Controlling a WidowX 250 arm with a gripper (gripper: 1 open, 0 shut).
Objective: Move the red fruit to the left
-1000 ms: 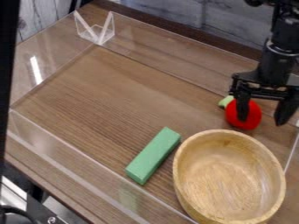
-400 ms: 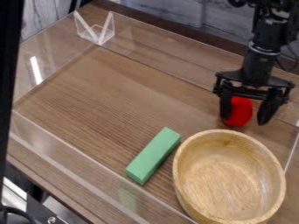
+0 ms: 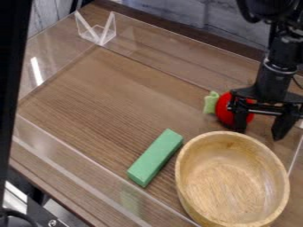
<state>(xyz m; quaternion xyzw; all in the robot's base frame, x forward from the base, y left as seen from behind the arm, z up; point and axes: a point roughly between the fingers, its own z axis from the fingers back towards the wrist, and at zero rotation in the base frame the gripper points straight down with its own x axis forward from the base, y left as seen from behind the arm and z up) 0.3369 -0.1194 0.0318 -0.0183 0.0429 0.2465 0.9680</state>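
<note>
My pincer (image 3: 261, 117) hangs wide and holds nothing, just right of the red fruit (image 3: 219, 104), which lies on the bench (image 3: 106, 97) near the wooden bowl (image 3: 232, 180). The fruit looks light, hard and smooth, so it can roll; I judge it best to take it across its round middle.

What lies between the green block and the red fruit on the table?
Nothing: in the camera view, only bare wooden table runs from the green block to the red fruit.
</note>
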